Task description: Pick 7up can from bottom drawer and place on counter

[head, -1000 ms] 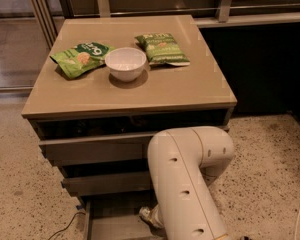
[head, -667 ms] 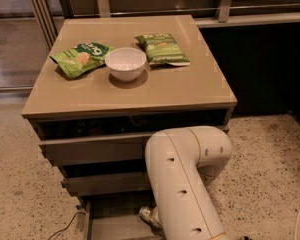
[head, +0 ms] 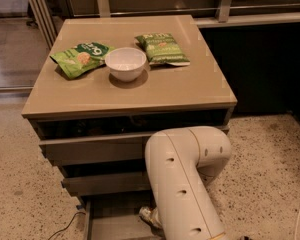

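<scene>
White arm (head: 182, 179) bent sharply at the elbow, reaching downward, gripper (head: 155, 221) low, mostly hidden behind it

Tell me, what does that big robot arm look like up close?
The arm is thick and tubular, in a smooth cream-white shell with a rounded, bulbous elbow. Small dark oval recesses run along its side. No cables or markings show on it. The gripper is down at the bottom drawer, hidden behind the arm.

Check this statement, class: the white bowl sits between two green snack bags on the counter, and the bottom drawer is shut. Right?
Not quite: the camera view shows the bottom drawer open, with the claw down in it behind the arm. The rest holds.
</scene>
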You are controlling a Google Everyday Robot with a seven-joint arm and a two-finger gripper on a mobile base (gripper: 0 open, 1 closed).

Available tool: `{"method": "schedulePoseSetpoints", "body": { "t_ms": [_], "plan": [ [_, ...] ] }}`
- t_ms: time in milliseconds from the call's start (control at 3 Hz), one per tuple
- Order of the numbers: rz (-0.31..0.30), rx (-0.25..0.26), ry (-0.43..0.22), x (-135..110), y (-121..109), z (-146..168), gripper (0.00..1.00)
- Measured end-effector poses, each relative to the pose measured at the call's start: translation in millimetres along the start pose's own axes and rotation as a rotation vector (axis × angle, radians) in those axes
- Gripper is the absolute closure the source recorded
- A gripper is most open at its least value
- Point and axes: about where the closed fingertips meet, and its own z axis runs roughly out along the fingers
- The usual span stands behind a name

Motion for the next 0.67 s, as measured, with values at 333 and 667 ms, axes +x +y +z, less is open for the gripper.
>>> {"method": "schedulePoseSetpoints", "body": {
  "t_ms": [333,667],
  "plan": [
    [0.006,-0.002,-0.001,0.3,-0.4,0.4,0.16],
    [0.009,-0.002,-0.001,0.4,-0.7,0.6,0.09]
  ]
}}
